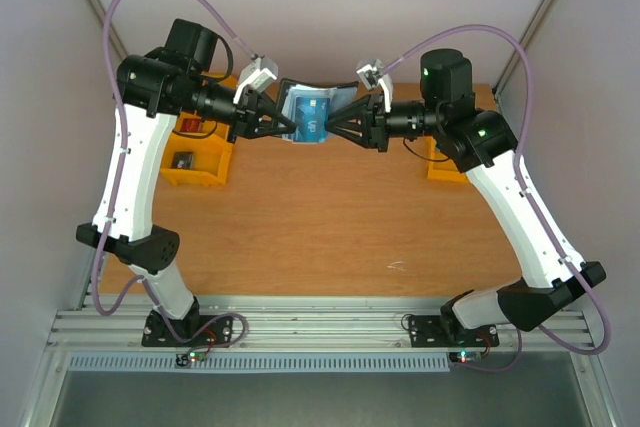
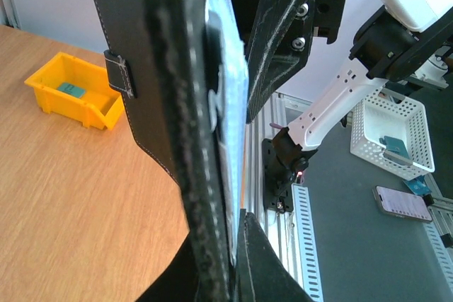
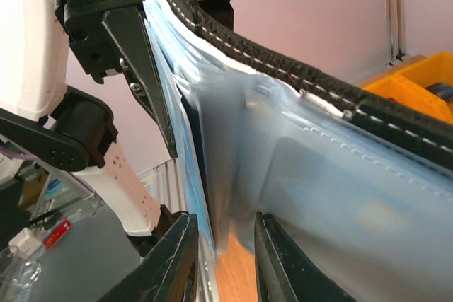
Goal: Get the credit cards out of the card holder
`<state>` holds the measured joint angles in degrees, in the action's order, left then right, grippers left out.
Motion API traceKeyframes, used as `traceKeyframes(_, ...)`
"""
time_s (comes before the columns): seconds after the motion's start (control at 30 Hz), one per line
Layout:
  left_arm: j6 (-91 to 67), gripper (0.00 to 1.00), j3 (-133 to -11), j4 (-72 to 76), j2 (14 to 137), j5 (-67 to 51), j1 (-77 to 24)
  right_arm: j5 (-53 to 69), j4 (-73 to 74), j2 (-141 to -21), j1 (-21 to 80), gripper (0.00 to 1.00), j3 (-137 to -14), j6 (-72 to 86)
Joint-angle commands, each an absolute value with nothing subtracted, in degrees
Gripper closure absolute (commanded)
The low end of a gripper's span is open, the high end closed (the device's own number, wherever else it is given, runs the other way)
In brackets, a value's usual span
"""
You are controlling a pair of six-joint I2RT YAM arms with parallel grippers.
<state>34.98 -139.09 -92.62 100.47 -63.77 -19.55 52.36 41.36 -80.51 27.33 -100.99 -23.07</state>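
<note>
Top view: the card holder (image 1: pixel 298 97) hangs open in the air over the far middle of the table (image 1: pixel 330 227), between the left claw (image 1: pixel 289 131) and the right claw (image 1: pixel 329 131), whose tips almost meet. The credit cards (image 1: pixel 313 119) show as a pale blue face in the open fold. Risk: with the tips that near, any sideways correction could knock them together. Left wrist view: the left claw is pressed together on one edge of the holder, with the black cover and snap tab (image 2: pixel 120 72) on one side and the pale inner layers on the other. It is the only firm hold I see, so a hard pull from the other arm could twist the holder out and drop it. Right wrist view: the right claw is partly spread and is not pinching. The edge of a pale blue layer (image 3: pixel 225 235) hangs in the gap between its fingers. I cannot tell card from sleeve there, and closing might catch the sleeve and drag the whole holder.
</note>
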Motion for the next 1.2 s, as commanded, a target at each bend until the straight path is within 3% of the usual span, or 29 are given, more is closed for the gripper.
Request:
traceKeyframes(0.0,35.7,1.00,-140.6,-92.6,99.1,-66.7,-19.5,52.0,39.0,-80.7,27.4,0.80,-102.5,-21.6)
traceKeyframes(0.2,36.4,1.00,-140.5,-93.2,99.1,-67.3,-19.5,49.4,36.8,-81.0,27.5,0.84,-102.1,-20.5)
traceKeyframes(0.5,36.7,1.00,-140.4,-93.3,99.2,-67.4,-19.6,52.6,34.2,-82.9,29.4,0.78,-102.9,-19.4)
traceKeyframes(0.7,36.6,1.00,-140.3,-93.2,99.2,-66.8,-19.6,56.4,33.7,-82.4,29.4,0.98,-102.4,-19.6)
traceKeyframes(0.87,34.3,0.99,-140.1,-91.2,99.1,-64.8,-19.6,54.8,37.9,-81.6,28.7,0.99,-101.8,-21.9)
traceKeyframes(1.03,33.8,0.87,-139.9,-91.3,99.1,-65.0,-19.6,53.6,40.5,-80.1,27.0,0.99,-100.6,-23.2)
traceKeyframes(1.17,33.3,1.00,-139.6,-90.9,99.1,-65.4,-19.6,54.1,40.5,-79.7,26.9,0.99,-100.9,-23.1)
